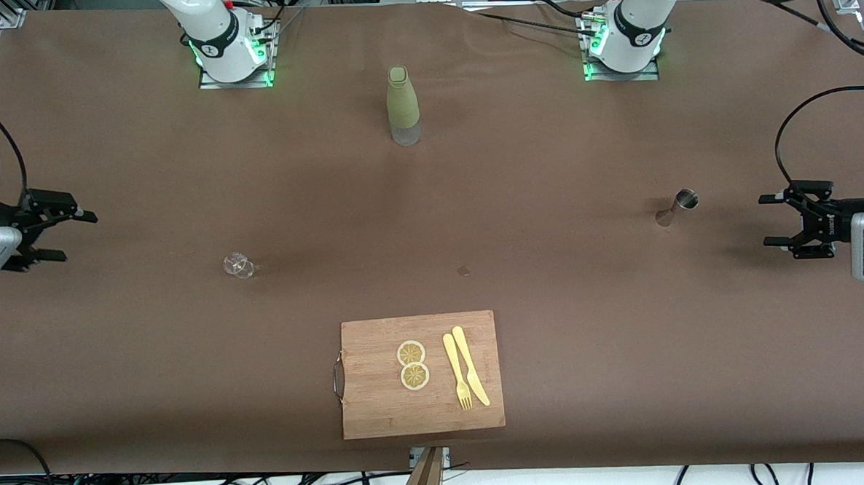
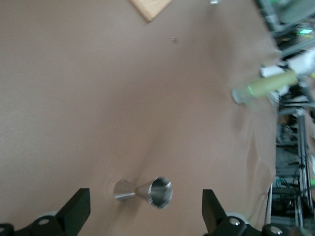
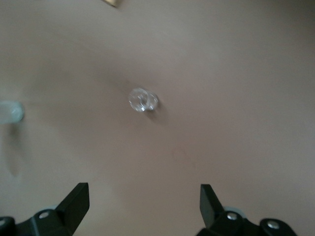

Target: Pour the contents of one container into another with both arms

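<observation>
We find both arms drawn back to the ends of the table, each holding nothing. The left gripper point(image 1: 777, 220) hangs over the left arm's end, its fingers spread wide, pointing toward the metal measuring cup point(image 1: 677, 208), which stands upright on the brown table point(image 1: 589, 323) near it. The right gripper point(image 1: 67, 235) hangs over the right arm's end, fingers likewise apart, facing the small clear glass point(image 1: 238, 265), which stands on the table some way off.

The two containers stand well apart, with a green-sleeved bottle point(image 1: 403, 107) between the arm bases and a cutting board point(image 1: 381, 405) with lemon slices point(image 1: 412, 365), a fork point(image 1: 457, 372) and a knife point(image 1: 470, 365) nearest the front camera.

We cannot tell whether either container holds liquid. This layout would fit a stage before either container is lifted, or one after pouring with both set back down. A small spot point(image 1: 464, 271) marks the table.
</observation>
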